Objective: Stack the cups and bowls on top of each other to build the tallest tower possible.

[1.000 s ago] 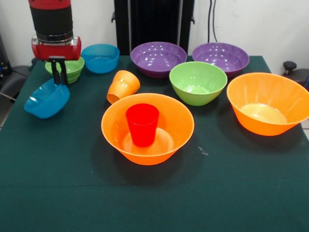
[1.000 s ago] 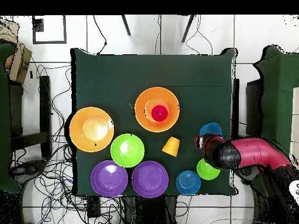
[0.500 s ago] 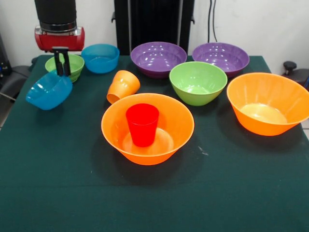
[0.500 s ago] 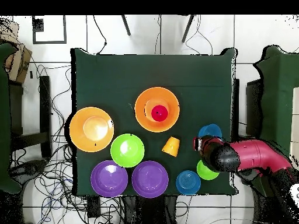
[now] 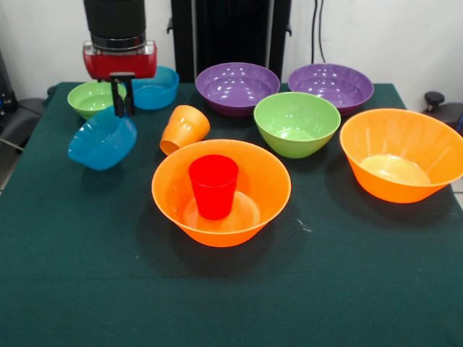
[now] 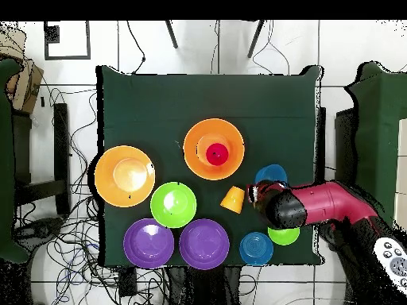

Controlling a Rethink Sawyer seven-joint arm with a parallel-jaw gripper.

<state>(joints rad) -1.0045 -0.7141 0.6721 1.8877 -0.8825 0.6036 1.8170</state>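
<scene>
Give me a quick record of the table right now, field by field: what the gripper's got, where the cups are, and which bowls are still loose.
gripper: shut on the rim of a small blue bowl, tilted, lifted
red cup: upright inside the large orange bowl
orange cup: on its side on the cloth
loose bowls: second orange bowl, two purple bowls, medium green bowl, small green bowl, other blue bowl
tower: only cup in bowl
</scene>
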